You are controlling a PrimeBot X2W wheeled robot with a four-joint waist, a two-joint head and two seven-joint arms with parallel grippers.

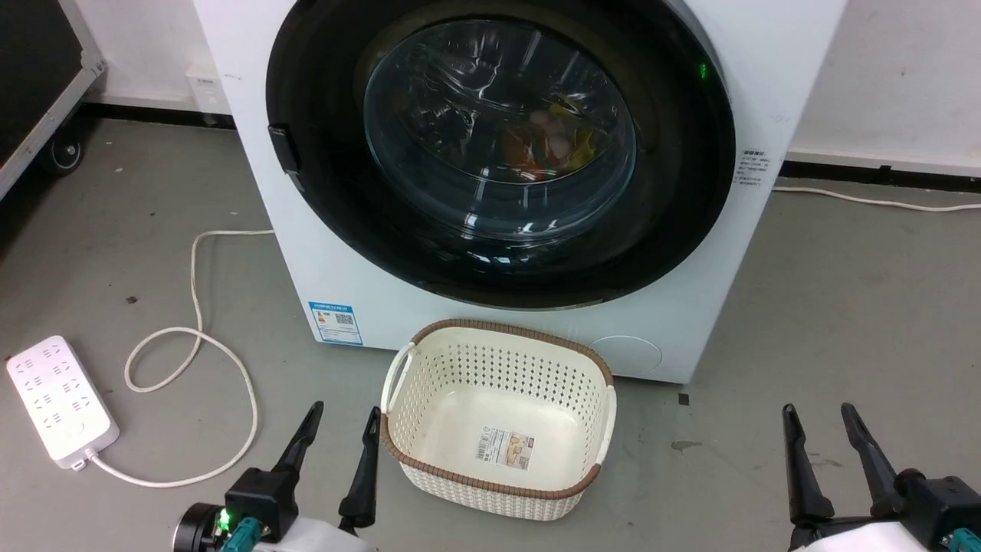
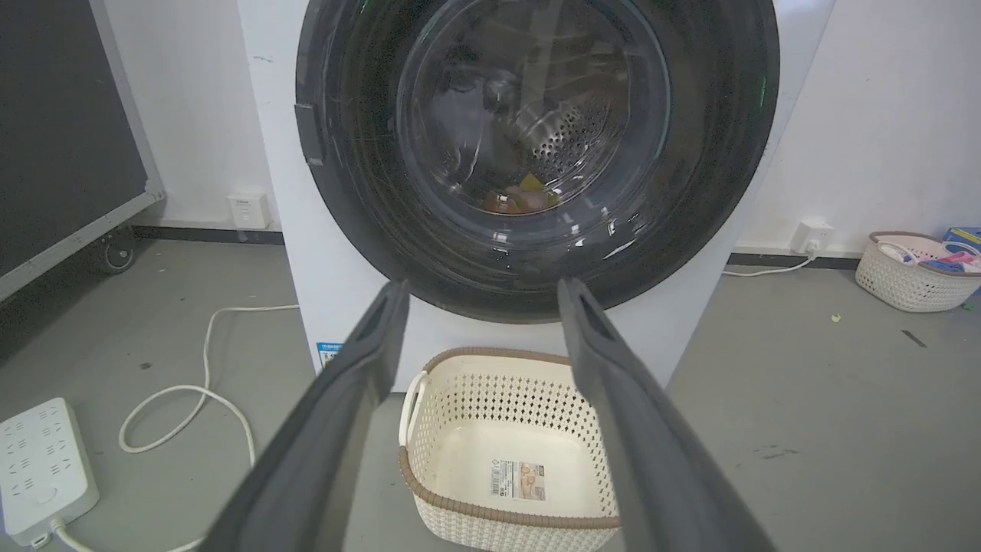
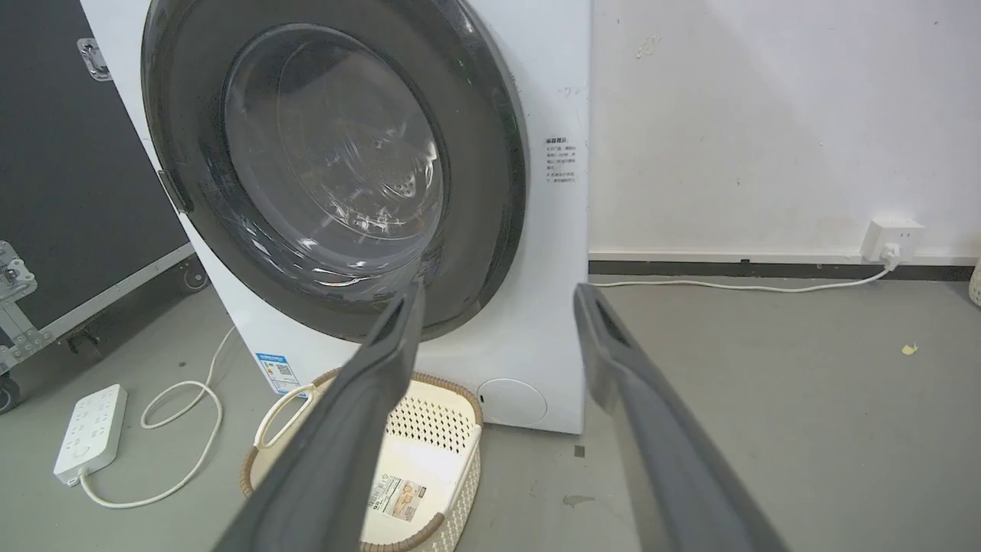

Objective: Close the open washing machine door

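The washing machine [image 1: 368, 307] is a big white box straight ahead. Its round door [image 1: 498, 138] with the wide glossy black rim lies flat against the front, the latch tab at the door's left edge. Coloured laundry shows through the glass bowl. My left gripper [image 1: 345, 410] is open at the lower left, well short of the machine and holding nothing. My right gripper [image 1: 817, 410] is open at the lower right, also holding nothing. The left wrist view looks between the left gripper's [image 2: 484, 285] spread fingers at the door [image 2: 536, 138]. The right gripper [image 3: 502, 290] faces the door [image 3: 329, 169] from the right.
A cream perforated basket [image 1: 490, 330] stands on the floor right under the door, between my grippers. A white power strip [image 1: 61, 399] and its looped cable [image 1: 191, 337] lie at the left. A black wheeled case [image 1: 31, 69] is far left. Another basket [image 2: 912, 280] sits by the right wall.
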